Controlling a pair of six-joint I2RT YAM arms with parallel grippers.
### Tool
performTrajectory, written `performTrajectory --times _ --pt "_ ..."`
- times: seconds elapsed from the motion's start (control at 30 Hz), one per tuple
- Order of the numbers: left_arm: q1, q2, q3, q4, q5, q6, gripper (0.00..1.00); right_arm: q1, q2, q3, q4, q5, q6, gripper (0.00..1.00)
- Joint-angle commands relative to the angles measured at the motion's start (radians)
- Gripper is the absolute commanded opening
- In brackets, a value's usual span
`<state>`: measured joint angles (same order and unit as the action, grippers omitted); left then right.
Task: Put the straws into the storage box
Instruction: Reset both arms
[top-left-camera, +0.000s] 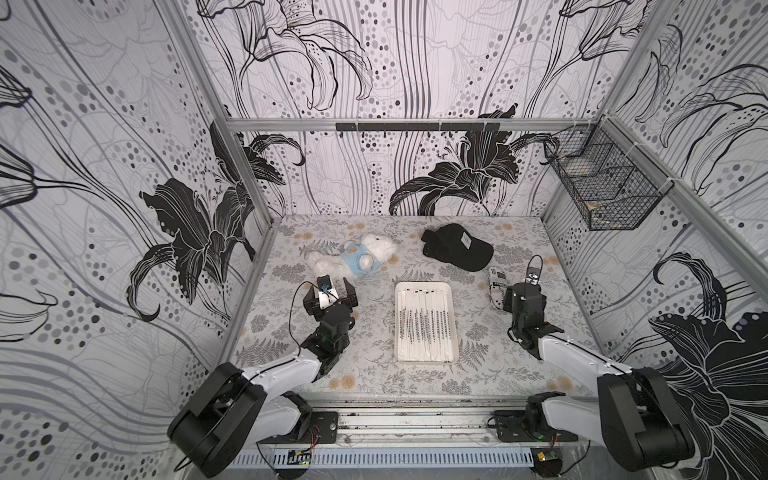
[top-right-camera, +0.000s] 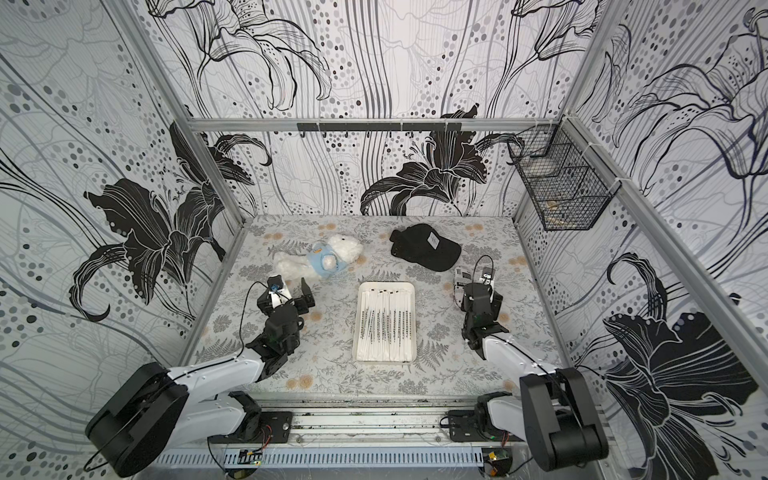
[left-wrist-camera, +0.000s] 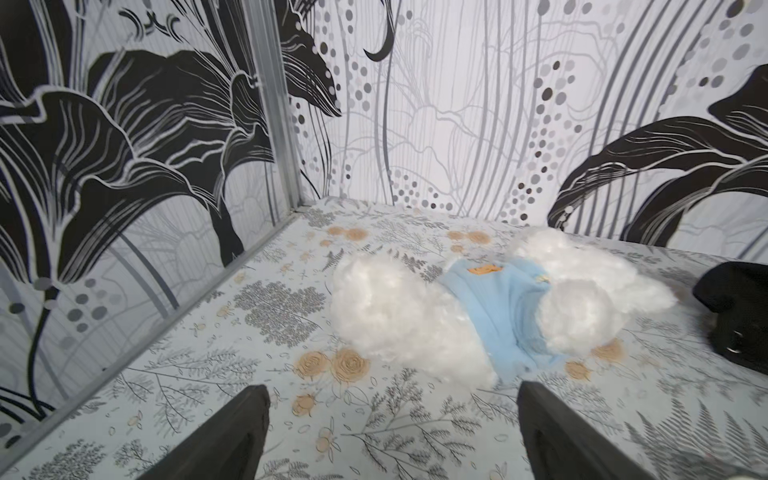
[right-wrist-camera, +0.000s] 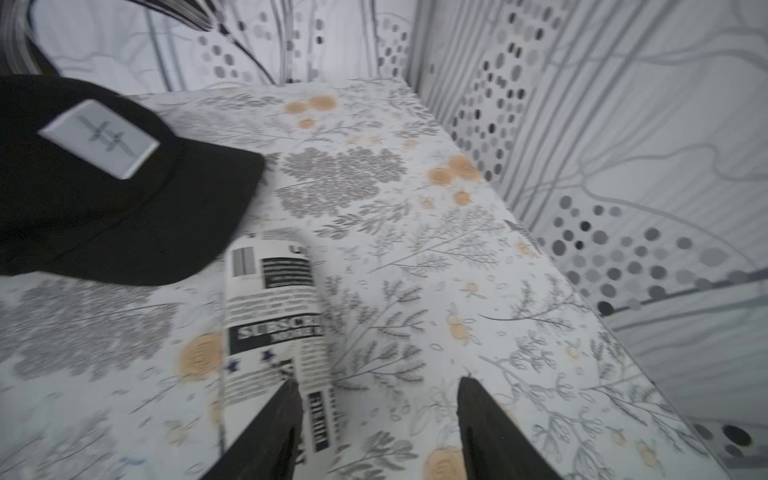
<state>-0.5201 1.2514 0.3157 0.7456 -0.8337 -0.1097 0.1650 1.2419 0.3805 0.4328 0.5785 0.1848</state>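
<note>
The storage box (top-left-camera: 424, 284) sits near the middle of the tabletop (top-left-camera: 374, 374), its long sides running from the near edge toward the far edge. The straws (top-left-camera: 424, 324) lie inside it, packed side by side along its length. We judge that this is the only way they fit, since they are nearly as long as the box. In both top views we find no straw loose on the tabletop, so the filling looks finished or very nearly so.

The left gripper (left-wrist-camera: 390, 388) is on the left side of the box, well apart from it. Its jaws are spread wide with nothing between them, and they point toward the plush toy (left-wrist-camera: 478, 307) lying nearer the far edge. The right gripper (right-wrist-camera: 378, 382) is on the right side of the box, jaws also parted and empty. One finger overlaps the printed white packet (right-wrist-camera: 274, 316) in the blurred wrist view, and we cannot tell whether it touches. The black cap (right-wrist-camera: 104, 187) lies just beyond the packet.

We read both arms as standing off to the sides so that the box is left clear. Neither the toy, the cap nor the packet belongs in it.
</note>
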Motion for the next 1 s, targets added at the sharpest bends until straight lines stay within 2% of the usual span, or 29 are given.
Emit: performTrajectory --times 0.0,0.07,0.17,0.2,0.27,0.3,0.33,0.4,0.47,0.53,0.57,0.6,0.63,0.67,0.7,0.73,0.77,0.8,0.97 --pt "0.087 0.055 0.005 0.161 0.026 0.064 0.98 -0.005 0.1 -0.022 0.239 0.053 -0.064 0.64" --pt "0.171 0.085 -0.029 0.206 0.11 0.02 0.97 -0.026 0.134 -0.025 0.316 0.017 -0.092 0.64" --pt "0.276 0.104 -0.042 0.262 0.29 0.047 0.97 -0.045 0.177 -0.044 0.462 -0.1 -0.193 0.63" --pt "0.294 0.131 -0.061 0.344 0.339 0.073 0.97 -0.06 0.196 -0.06 0.515 -0.151 -0.203 0.63" --pt "0.335 0.185 -0.049 0.366 0.419 0.063 0.98 -0.079 0.227 -0.081 0.591 -0.198 -0.209 0.63" --pt "0.346 0.183 -0.043 0.36 0.436 0.057 0.98 -0.085 0.218 -0.073 0.543 -0.218 -0.194 0.63" --pt "0.36 0.172 -0.04 0.319 0.467 0.04 0.98 -0.092 0.224 -0.078 0.576 -0.25 -0.211 0.63" --pt "0.379 0.182 -0.075 0.402 0.532 0.044 0.98 -0.101 0.223 -0.081 0.576 -0.289 -0.214 0.63" --pt "0.391 0.186 -0.107 0.453 0.563 0.038 0.98 -0.118 0.221 -0.085 0.581 -0.331 -0.21 0.63" --pt "0.418 0.252 -0.147 0.618 0.548 0.027 0.98 -0.137 0.221 -0.103 0.611 -0.38 -0.203 0.62" --pt "0.434 0.212 -0.132 0.516 0.545 -0.018 0.98 -0.145 0.236 -0.132 0.673 -0.408 -0.21 0.62" --pt "0.454 0.222 -0.125 0.502 0.559 -0.037 0.98 -0.145 0.27 -0.165 0.774 -0.411 -0.215 0.62" --pt "0.456 0.245 -0.138 0.581 0.567 -0.017 0.98 -0.145 0.271 -0.168 0.78 -0.4 -0.216 0.62" --pt "0.459 0.219 -0.13 0.52 0.567 -0.035 0.97 -0.146 0.252 -0.156 0.719 -0.405 -0.208 0.62" --pt "0.459 0.219 -0.129 0.508 0.567 -0.039 0.98 -0.147 0.268 -0.165 0.768 -0.404 -0.215 0.62" --pt "0.459 0.235 -0.138 0.558 0.569 -0.023 0.98 -0.147 0.257 -0.16 0.739 -0.405 -0.213 0.72" --pt "0.459 0.225 -0.138 0.547 0.57 -0.031 0.98 -0.147 0.26 -0.161 0.749 -0.406 -0.213 0.99" --pt "0.459 0.216 -0.137 0.524 0.568 -0.035 0.98 -0.147 0.261 -0.162 0.752 -0.404 -0.214 0.96" --pt "0.453 0.227 -0.135 0.542 0.559 -0.017 0.98 -0.147 0.257 -0.161 0.741 -0.405 -0.214 0.96"
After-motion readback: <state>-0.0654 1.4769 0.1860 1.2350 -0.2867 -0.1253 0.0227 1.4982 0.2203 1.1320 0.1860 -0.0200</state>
